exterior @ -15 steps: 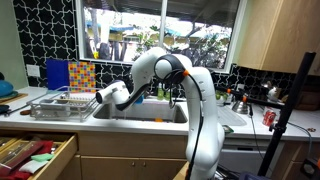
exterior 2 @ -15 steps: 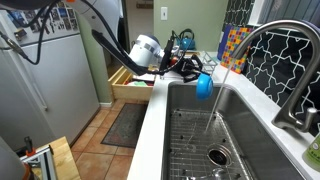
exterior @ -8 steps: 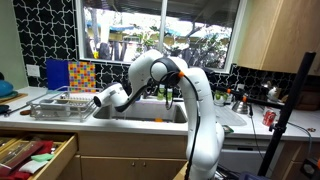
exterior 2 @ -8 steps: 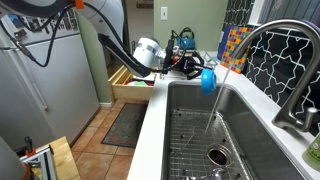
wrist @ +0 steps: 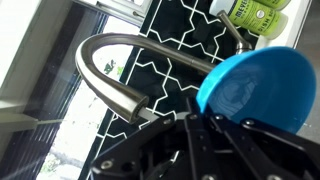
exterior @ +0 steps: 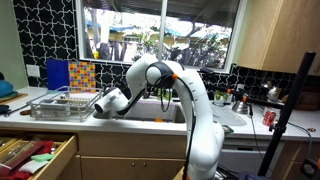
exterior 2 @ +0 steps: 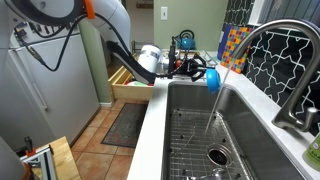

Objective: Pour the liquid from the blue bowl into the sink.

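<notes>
Our hand [exterior 2: 202, 72] is clamped tight on the rim of the blue bowl [exterior 2: 213, 78], which, tipped on edge, has crept slightly higher and farther along above the sink [exterior 2: 255, 125], so we judge the pour nearly finished.

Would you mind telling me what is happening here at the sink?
The robot arm reaches in over the counter, and its gripper is shut on the rim of the blue bowl. It holds the bowl tipped steeply on edge above one end of the sink, close beside the faucet. This looks like the pouring step, though any stream of liquid is too faint to make out. The wire dish rack stands beside the sink, apart from the arm.
</notes>
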{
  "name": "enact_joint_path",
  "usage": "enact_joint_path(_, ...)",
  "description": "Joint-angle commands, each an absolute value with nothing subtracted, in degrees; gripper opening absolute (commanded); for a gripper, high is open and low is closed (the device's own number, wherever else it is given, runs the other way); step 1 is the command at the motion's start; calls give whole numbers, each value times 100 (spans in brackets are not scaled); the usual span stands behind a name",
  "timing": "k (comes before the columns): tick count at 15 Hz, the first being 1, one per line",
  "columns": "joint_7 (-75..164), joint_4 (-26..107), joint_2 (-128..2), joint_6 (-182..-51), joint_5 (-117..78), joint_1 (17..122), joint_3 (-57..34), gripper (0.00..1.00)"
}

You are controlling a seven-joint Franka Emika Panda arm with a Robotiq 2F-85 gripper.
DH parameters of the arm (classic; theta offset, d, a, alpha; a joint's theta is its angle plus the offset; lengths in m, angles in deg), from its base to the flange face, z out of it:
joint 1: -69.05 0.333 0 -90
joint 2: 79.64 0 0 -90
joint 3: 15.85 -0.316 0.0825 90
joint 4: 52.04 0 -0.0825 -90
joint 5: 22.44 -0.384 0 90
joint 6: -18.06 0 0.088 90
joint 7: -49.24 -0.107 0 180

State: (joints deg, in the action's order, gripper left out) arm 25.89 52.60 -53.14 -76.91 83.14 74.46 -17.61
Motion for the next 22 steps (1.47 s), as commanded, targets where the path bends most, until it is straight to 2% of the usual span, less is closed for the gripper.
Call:
enact_joint_path(1,2302,4919,-4871,-7431,8671,7434,-1772,4)
enact_joint_path(22,1670,3721,-3858,-6937,8518,7432,-1904,4)
